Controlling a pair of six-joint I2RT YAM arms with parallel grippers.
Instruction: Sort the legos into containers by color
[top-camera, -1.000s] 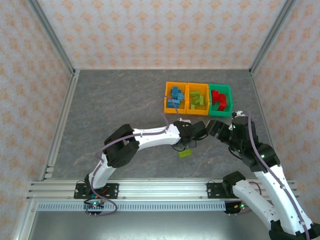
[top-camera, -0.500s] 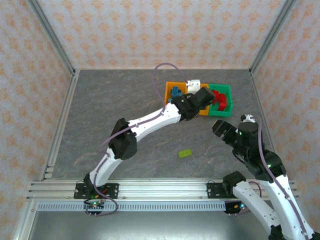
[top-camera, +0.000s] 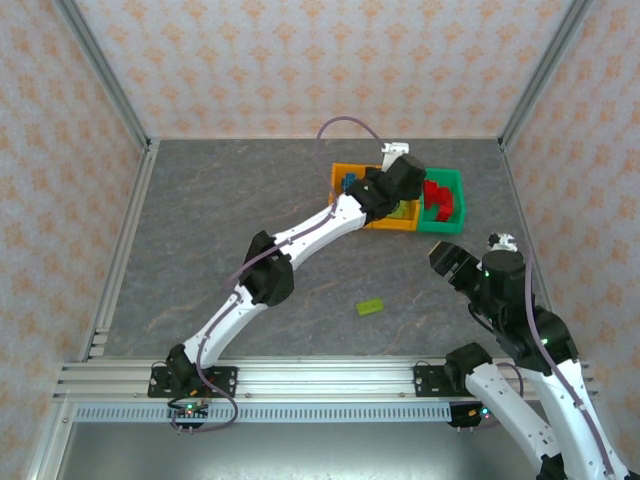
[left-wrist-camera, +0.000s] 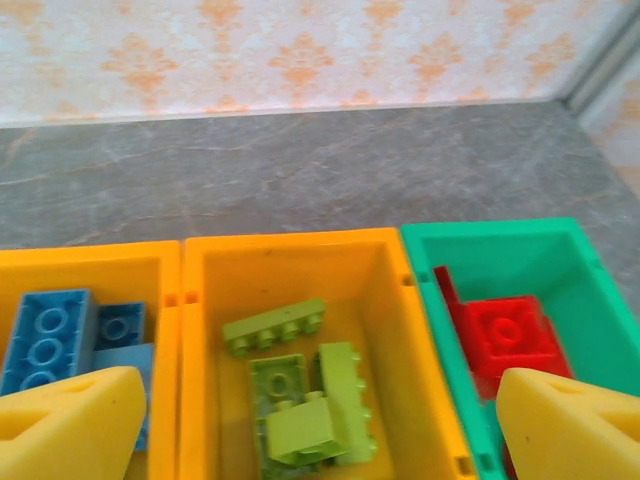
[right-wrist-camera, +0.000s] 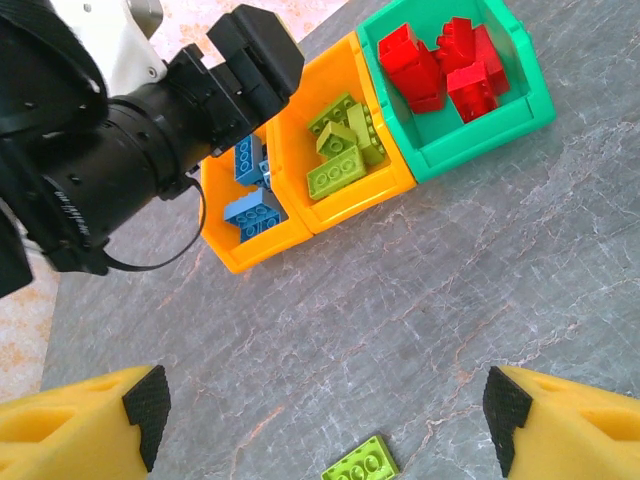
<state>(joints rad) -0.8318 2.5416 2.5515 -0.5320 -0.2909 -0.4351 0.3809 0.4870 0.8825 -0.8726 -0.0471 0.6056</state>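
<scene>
My left gripper hangs open over the middle orange container, with nothing between its yellow fingers. Below it lie several lime green legos. Blue legos fill the left orange container, and red legos sit in the green container. From above, the left gripper covers the middle container. One flat lime green lego lies on the table. My right gripper is open high above the table, and it stands right of that loose lego in the top view.
The left arm stretches diagonally across the table to the containers at the back right. Patterned walls with metal frame posts enclose the grey stone-look tabletop. The open table lies left of the arms.
The left arm swung from beside the loose lego up to the middle container and its jaws opened, dropping a lime green lego in. The right arm drew back slightly to the right.
</scene>
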